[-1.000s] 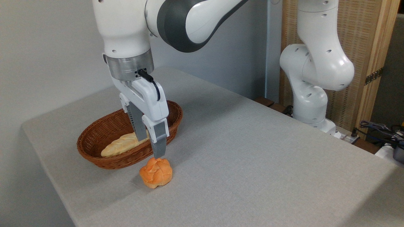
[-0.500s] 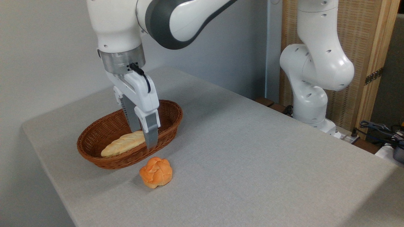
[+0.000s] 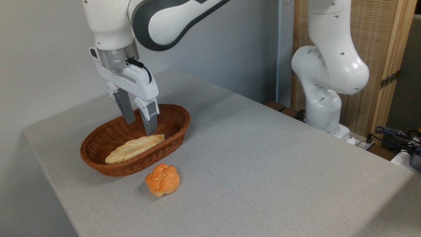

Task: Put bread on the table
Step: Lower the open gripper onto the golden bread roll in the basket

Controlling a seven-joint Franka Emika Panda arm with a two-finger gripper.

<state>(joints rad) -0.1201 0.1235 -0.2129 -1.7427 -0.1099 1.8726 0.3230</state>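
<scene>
From my remote seat I see the white arm's two-finger gripper hanging over the brown oval wicker basket, fingers pointing down into it. The jaws stand apart with a clear gap between the two grey fingers, and nothing is held between them. The nearer finger's tip sits right at the upper right end of the long plaited loaf of bread, pale golden with tapered ends; from this angle I cannot tell whether the tip touches the crust or stops just above it. The farther finger shows against the basket's inner wall behind the loaf.

The loaf lies inside the basket, stretched along its length from lower left to upper right, its left end close to the near rim. The basket rests on the large light-grey fabric-textured tabletop, toward the left side near the rounded corner.

Outside the basket, just in front of its near rim and apart from it, a round orange-brown knotted roll sits on the tabletop, casting a small shadow to its left.

To the right, the arm's white base column rises beyond the table's far edge, in front of a wooden-framed woven panel. Some cables lie at the far right edge.
</scene>
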